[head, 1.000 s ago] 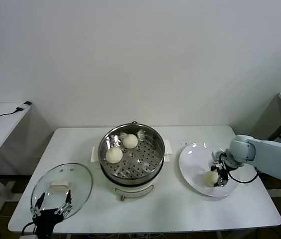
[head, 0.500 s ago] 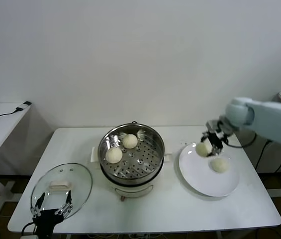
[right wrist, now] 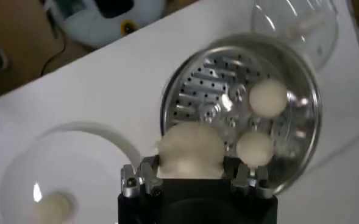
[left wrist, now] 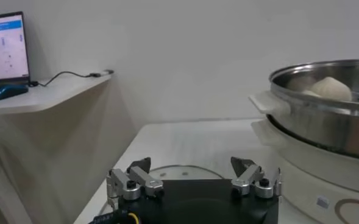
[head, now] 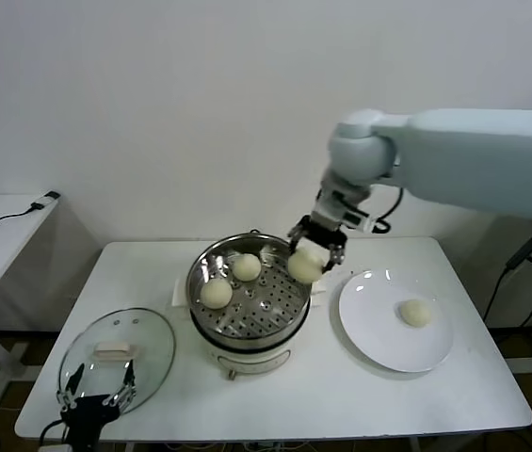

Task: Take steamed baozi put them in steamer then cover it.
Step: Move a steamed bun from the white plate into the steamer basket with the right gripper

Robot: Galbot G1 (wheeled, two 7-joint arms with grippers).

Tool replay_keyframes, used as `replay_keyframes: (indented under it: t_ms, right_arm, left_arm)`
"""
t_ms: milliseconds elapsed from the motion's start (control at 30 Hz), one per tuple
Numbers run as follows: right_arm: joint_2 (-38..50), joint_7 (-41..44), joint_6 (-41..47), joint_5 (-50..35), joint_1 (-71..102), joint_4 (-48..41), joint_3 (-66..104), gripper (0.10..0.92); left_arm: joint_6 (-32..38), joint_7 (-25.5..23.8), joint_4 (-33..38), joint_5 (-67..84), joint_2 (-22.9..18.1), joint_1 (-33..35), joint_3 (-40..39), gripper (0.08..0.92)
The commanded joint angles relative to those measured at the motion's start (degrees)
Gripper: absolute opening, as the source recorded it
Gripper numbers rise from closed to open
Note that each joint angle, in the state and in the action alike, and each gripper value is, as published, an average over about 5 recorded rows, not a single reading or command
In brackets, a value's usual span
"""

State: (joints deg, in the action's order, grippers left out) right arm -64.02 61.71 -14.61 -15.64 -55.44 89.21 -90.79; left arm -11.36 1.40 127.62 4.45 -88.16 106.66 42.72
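My right gripper (head: 308, 252) clamps a smooth cream-white bun (head: 304, 266) over the shiny round steel steamer's (head: 249, 295) right rim, mid-bench; released here, it could strike the rim and roll off.

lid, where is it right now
In the head view the lid lies flat on the table's front left corner, left of the steamer, just beyond the open left gripper.
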Motion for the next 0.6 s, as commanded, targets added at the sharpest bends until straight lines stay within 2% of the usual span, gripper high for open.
replay_keyframes:
  t_ms: [33, 333, 600]
  right_arm:
    - [-15.1, -3.4, -9.1, 16.0, 10.4, -3.8, 4.0, 0.687]
    - [-17.8, -7.4, -6.9, 22.7, 18.9, -8.6, 3.3, 0.687]
    - [-18.0, -10.1, -4.8, 23.1, 22.0, -10.9, 3.0, 0.687]
  left_arm:
    - [-0.1, 0.0, 0.0, 0.1, -0.1, 0.1, 0.0, 0.823]
    - [0.3, 0.1, 0.0, 0.4, -0.3, 0.7, 0.3, 0.823]
    - [0.7, 0.2, 0.0, 0.4, -0.3, 1.1, 0.2, 0.823]
